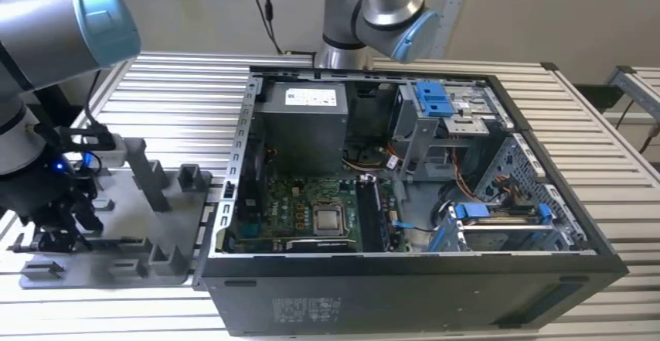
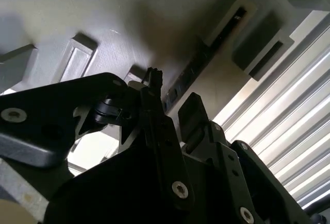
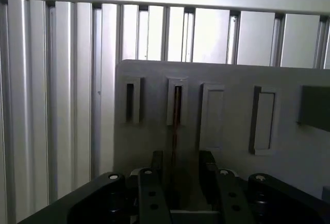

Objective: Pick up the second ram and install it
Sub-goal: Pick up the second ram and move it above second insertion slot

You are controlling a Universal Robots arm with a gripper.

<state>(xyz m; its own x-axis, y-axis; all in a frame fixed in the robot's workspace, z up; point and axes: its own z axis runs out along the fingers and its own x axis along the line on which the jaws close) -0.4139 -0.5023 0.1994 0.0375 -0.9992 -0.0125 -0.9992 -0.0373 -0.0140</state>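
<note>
The second ram (image 3: 176,131), a slim dark flat stick, stands on edge in a slot of the grey plastic holder tray (image 3: 232,80), between the spread fingers of the black gripper (image 3: 181,157), which sits to the exterior view's left of the open black computer case (image 1: 413,294).

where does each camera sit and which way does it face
exterior view: off the arm, looking down on the open computer case and grey holder tray; arm at the exterior view's left.
first wrist view: on the wrist, facing the tray past the open gripper, which straddles the second ram.
second wrist view: on the wrist, slanted along the fingers toward that ram.
both wrist views share gripper, ram and tray.
</note>
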